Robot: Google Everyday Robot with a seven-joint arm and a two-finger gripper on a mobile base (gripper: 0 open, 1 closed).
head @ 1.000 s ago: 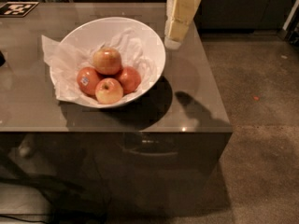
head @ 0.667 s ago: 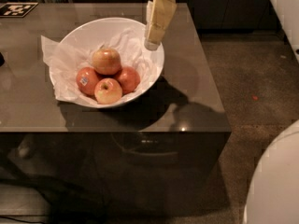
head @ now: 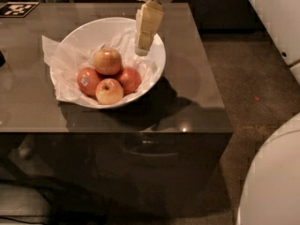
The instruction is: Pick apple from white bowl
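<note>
The gripper [head: 143, 47] hangs tip-down over the white bowl's [head: 89, 29] right side, apart from the apple [head: 107, 61]. Whether it is spread or closed cannot be told.

Robot-testing lab: marker tag [head: 18, 8] on grey counter [head: 187, 83], dark cabinets [head: 215, 6] behind, claw [head: 142, 49] over white bowl [head: 92, 32].

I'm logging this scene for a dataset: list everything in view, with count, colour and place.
large glossy white round bowl: one, white, mid-table
crinkled paper lining: one, white, in the bowl, overhanging left
round golden-orange apple: one, topping the bowl's pile
red sticker-bearing apple: one, pile's left
plain red apple: one, pile's right
paler yellow-pink apple: one, pile's front
glossy grey-brown table: one, beneath all
black-and-white marker tag: one, table's far left corner
pincer: one, pale yellow, over the bowl's far right side
white rounded robot part: one, bottom-right corner
</note>
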